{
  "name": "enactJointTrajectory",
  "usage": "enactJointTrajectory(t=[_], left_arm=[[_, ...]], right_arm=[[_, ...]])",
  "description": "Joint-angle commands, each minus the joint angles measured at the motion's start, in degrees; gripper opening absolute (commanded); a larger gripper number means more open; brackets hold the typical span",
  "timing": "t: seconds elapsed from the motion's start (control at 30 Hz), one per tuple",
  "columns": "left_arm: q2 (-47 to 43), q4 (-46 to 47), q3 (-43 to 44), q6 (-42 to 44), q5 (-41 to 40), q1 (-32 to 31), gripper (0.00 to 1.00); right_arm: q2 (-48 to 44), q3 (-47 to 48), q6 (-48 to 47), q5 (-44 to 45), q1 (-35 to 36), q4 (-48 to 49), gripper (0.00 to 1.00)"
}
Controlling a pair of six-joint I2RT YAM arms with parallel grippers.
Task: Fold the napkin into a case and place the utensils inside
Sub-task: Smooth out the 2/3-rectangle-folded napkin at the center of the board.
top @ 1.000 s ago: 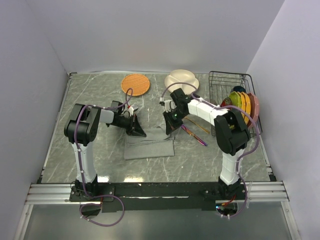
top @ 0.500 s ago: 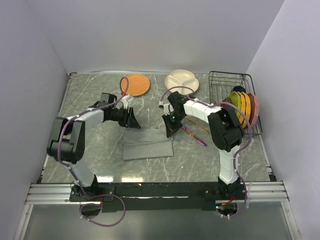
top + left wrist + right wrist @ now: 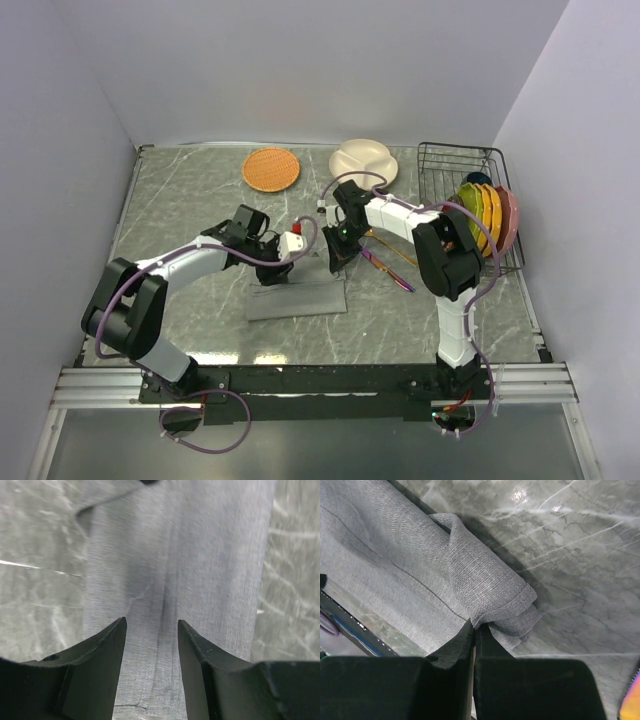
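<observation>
Napkin lies folded oblong at table centre. Right gripper pinches its 1 o'clock corner, fingers tight on the cloth. Left gripper sits over the 11 o'clock end, fingers moderately apart (nothing between them). Utensils lie at the napkin's 2 o'clock.

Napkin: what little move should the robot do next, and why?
Probably the left gripper should go down and grip the napkin while the right keeps hold. The right gripper is shut on a corner of the napkin, which already lies folded into a narrow strip. The left gripper hangs open above it, and the utensils wait on the table beside it.
</observation>
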Motion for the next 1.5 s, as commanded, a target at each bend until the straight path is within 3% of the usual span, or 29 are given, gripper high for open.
enactJointTrajectory(t=[0.0, 0.4, 0.67, 0.8, 0.87, 0.97, 1.2, 1.47], left_arm=[[-0.1, -2.2, -0.6, 9.8, -2.6, -2.1, 0.51], [2.1, -3.0, -3.1, 13.9, -8.2, -4.3, 0.53], [2.4, -3.0, -2.7, 15.2, -10.9, -4.2, 0.44], [1.7, -3.1, -2.9, 17.2, -11.7, -4.2, 0.29], [1.0, -3.3, -2.4, 17.2, -11.7, -4.2, 0.27], [0.7, -4.2, -1.3, 17.4, -11.8, -4.3, 0.28], [0.7, -5.1, -0.6, 18.5, -12.3, -4.2, 0.42], [0.7, -6.2, 1.5, 18.6, -12.7, -4.3, 0.42]], right_arm=[[0.0, 2.8, 0.8, -0.9, -0.3, -2.6, 0.0], [0.3, 3.4, 1.1, -1.6, -0.4, -4.0, 0.0], [0.5, 3.4, 0.4, -1.1, -0.4, -4.0, 0.0], [0.7, 3.5, 0.1, -1.0, -0.3, -4.0, 0.0], [0.8, 3.9, 0.1, -0.9, -0.3, -4.1, 0.0], [1.1, 5.0, -0.2, -1.1, -0.4, -4.6, 0.0], [1.2, 5.6, -0.4, -1.4, -0.3, -4.9, 0.0], [1.2, 5.5, -0.9, -1.5, -0.4, -5.0, 0.0]])
